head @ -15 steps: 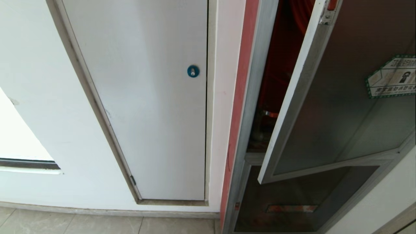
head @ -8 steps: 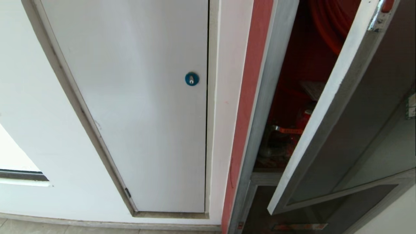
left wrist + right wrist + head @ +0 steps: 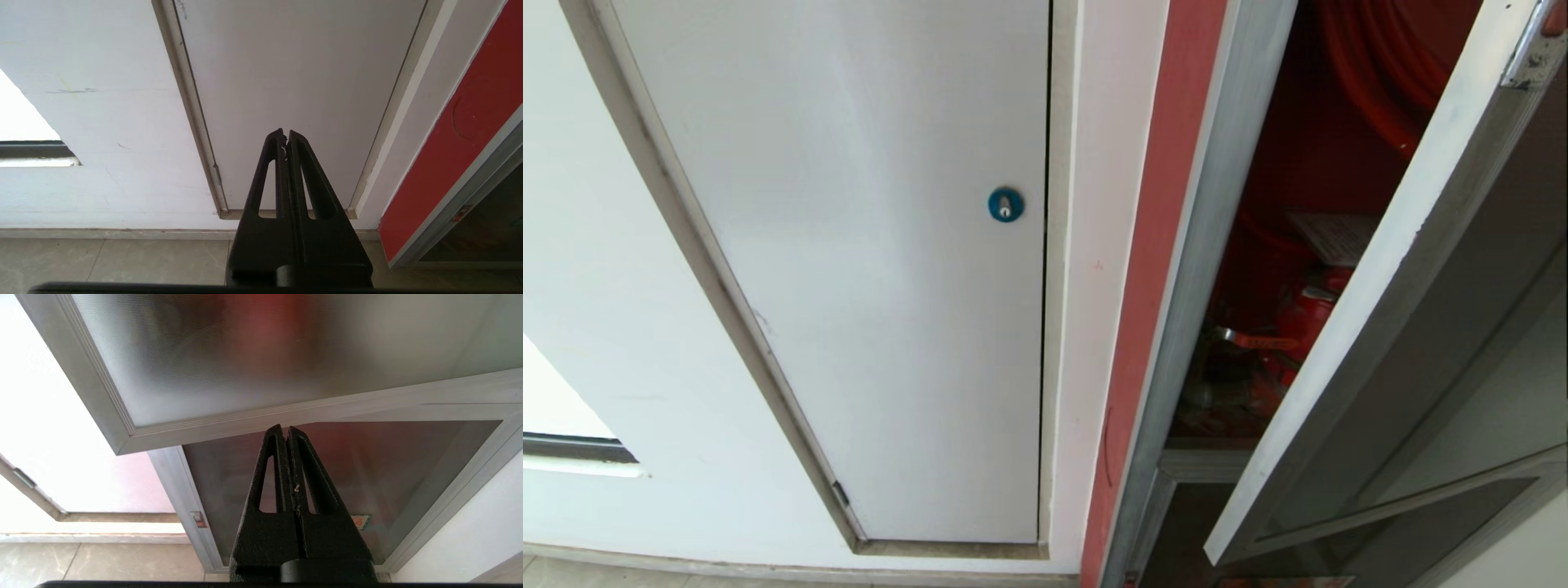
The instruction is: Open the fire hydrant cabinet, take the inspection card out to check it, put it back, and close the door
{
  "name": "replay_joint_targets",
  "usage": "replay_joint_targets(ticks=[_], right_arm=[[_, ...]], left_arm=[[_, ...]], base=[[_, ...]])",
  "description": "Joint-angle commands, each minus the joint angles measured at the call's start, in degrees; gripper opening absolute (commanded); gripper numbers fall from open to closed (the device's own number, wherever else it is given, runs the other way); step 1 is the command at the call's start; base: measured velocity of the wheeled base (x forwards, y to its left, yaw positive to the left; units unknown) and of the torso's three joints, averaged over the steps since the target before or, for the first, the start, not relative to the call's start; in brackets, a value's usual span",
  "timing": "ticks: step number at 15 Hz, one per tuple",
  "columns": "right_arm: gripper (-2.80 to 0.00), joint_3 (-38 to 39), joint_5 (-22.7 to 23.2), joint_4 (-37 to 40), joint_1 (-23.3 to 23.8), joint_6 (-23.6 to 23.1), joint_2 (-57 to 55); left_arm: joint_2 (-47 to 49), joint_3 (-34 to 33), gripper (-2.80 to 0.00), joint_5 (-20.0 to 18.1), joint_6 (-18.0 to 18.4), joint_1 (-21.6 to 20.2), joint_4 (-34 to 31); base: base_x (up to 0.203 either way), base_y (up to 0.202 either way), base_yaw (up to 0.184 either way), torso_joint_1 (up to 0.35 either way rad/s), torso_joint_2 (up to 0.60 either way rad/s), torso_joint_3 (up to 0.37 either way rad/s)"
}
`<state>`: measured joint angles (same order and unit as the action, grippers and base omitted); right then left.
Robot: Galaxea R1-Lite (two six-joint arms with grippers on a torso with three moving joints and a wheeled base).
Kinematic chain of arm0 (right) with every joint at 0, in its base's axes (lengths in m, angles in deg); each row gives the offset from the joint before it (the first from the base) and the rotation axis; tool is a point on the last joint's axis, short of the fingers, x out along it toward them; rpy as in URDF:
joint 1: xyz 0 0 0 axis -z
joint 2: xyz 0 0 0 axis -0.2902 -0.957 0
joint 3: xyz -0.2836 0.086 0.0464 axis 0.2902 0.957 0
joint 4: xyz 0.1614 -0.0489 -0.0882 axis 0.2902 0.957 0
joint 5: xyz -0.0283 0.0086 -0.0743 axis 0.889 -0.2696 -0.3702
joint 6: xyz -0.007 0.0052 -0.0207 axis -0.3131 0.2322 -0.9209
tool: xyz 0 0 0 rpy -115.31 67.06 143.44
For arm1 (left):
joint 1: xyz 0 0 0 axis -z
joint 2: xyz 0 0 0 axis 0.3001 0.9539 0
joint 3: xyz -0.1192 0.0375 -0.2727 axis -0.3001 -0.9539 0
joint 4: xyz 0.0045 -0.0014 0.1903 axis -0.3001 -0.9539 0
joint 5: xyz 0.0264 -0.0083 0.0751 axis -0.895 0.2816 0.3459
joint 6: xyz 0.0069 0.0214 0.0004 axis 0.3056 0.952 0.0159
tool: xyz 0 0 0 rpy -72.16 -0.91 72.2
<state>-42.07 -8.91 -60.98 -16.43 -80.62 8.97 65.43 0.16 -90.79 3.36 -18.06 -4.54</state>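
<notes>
The fire hydrant cabinet (image 3: 1205, 245) stands at the right of the head view, silver-framed and red inside. Its door (image 3: 1372, 318) hangs open, swung out toward me, white edge foremost, dark glass (image 3: 286, 347) filling the right wrist view. Inside I see the red hose reel (image 3: 1388, 65), the red valve (image 3: 1303, 314) and the inspection card (image 3: 1333, 235), a whitish printed sheet lying above the valve. My left gripper (image 3: 286, 136) is shut and empty, facing the white panel low down. My right gripper (image 3: 286, 433) is shut and empty, just below the door's bottom rail (image 3: 310, 410).
A plain white panel (image 3: 874, 286) with a blue round lock (image 3: 1005, 204) fills the middle. A red strip (image 3: 1168, 245) borders the cabinet. Below the door is a shorter dark glass panel (image 3: 388, 465) with a small red label (image 3: 361, 521). Beige floor tiles (image 3: 114, 261) run along the wall.
The whole head picture has shifted: my camera has come closer, so the cabinet looks larger and farther right. The card and valve now show past the door's edge; the door's sticker has left the picture.
</notes>
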Motion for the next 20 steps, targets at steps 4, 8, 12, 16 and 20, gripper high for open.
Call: replay_joint_targets(ticks=[4,8,12,16,20], right_arm=[[-2.80,0.0,-0.1,-0.1,0.0,0.8,-0.1],[-2.80,0.0,-0.1,-0.1,0.0,1.1,-0.2],[-2.80,-0.7,-0.6,1.0,0.0,1.2,-0.1],[-2.80,-12.1,0.8,5.0,-0.2,3.2,-5.7],[-2.80,-22.8,15.6,6.5,-0.3,6.2,-16.8]], left_arm=[[0.0,0.0,-2.80,0.0,0.0,0.0,0.0],[0.0,0.0,-2.80,0.0,0.0,0.1,0.0],[0.0,-0.1,-2.80,0.0,0.0,0.0,0.0],[0.0,0.0,-2.80,0.0,0.0,0.0,0.0],[0.0,0.0,-2.80,0.0,0.0,0.0,0.0]], base=[[0.000,0.000,0.000,0.000,0.00,0.000],[0.000,0.000,0.000,0.000,0.00,0.000],[0.000,0.000,0.000,0.000,0.00,0.000],[0.000,0.000,0.000,0.000,0.00,0.000],[0.000,0.000,0.000,0.000,0.00,0.000]])
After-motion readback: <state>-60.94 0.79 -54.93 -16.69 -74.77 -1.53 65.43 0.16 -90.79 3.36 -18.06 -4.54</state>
